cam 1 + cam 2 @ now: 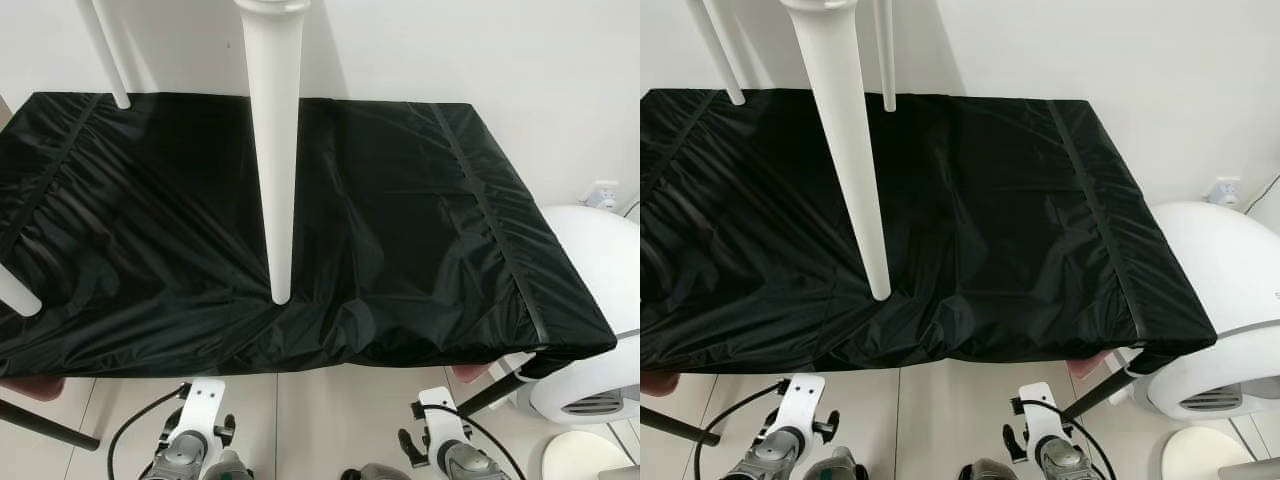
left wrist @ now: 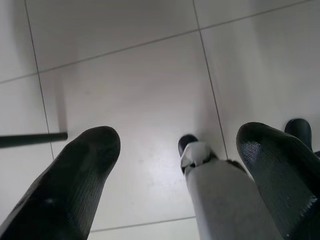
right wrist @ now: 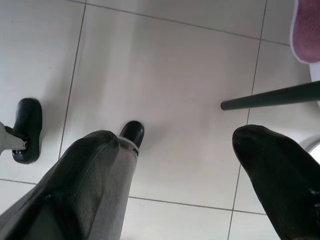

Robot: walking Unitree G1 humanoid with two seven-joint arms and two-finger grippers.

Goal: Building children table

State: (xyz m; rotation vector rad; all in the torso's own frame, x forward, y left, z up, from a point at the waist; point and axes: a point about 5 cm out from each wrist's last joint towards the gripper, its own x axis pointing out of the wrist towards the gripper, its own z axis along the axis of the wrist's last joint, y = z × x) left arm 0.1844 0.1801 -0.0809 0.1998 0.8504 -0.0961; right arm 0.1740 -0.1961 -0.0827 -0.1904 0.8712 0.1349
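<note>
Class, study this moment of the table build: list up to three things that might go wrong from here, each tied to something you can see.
1. The upright table's nearest white leg rises close in front of the camera, so a reaching arm may knock it.
2. The table rests on a slippery-looking, wrinkled black cover, so it may slide when pushed.
3. Both hands hang low over the floor tiles, left hand and right hand open, near a dark bar that could snag them when raised.
</note>
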